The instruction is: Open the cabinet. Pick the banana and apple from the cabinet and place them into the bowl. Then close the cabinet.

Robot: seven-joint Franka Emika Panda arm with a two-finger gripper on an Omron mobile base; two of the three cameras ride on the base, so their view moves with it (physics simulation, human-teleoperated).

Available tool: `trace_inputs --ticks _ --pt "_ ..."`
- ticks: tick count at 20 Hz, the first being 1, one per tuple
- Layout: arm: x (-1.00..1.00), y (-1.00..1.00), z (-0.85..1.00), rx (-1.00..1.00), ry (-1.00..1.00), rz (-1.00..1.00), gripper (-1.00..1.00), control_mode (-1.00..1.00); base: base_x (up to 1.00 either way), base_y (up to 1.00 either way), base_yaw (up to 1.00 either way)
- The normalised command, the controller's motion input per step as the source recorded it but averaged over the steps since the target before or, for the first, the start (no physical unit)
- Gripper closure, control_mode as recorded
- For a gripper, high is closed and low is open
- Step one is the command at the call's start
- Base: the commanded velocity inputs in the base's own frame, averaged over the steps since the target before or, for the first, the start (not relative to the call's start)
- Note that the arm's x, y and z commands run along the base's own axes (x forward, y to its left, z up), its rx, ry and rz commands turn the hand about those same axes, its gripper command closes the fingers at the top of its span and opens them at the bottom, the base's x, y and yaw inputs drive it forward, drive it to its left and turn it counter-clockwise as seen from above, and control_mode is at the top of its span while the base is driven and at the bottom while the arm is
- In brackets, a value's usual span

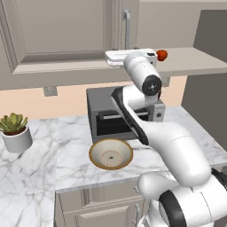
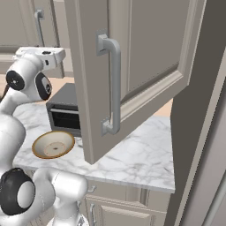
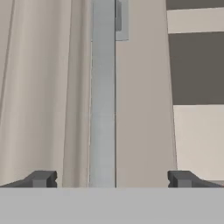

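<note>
The cabinet (image 1: 57, 31) has its left door shut and its right door (image 2: 145, 53) swung wide open. A red apple (image 1: 162, 54) rests on the bare cabinet shelf (image 1: 195, 62), just right of my hand. The banana is out of view. On the marble counter sits the cream bowl (image 1: 111, 154), holding nothing. My gripper (image 1: 124, 56) is raised to the left door's grey bar handle (image 3: 103, 109). In the hand view the gripper (image 3: 111, 179) is open, and the bar runs between the fingertips (image 3: 41, 178), slightly left of centre, with nothing gripped.
A dark toaster oven (image 1: 104, 117) stands behind the bowl against the wall. A potted plant (image 1: 15, 131) sits at the counter's far left. In the right base view the open door and its handle (image 2: 114, 84) jut out over the counter (image 2: 141, 150).
</note>
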Motion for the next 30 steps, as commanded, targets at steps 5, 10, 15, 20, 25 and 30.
trace_inputs --ticks 5,10,15,20,25,30 --pt "1.0 0.38 -0.16 -0.03 0.0 -0.06 1.0 -1.0 0.0 0.0 0.0" --pt "0.46 0.22 -0.03 -0.01 0.0 -0.07 1.0 -1.0 0.0 0.0 0.0" --pt "0.0 0.0 0.0 0.0 0.0 0.0 1.0 -1.0 0.0 0.0 0.0" --pt "-0.43 0.06 0.0 0.0 0.0 0.0 1.0 -1.0 0.0 0.0 0.0" --pt "-1.0 0.66 0.0 0.0 0.0 -0.05 1.0 -1.0 0.0 0.0 0.0" --pt "-1.0 0.97 0.0 0.0 0.0 -0.11 1.0 -1.0 0.0 0.0 0.0"
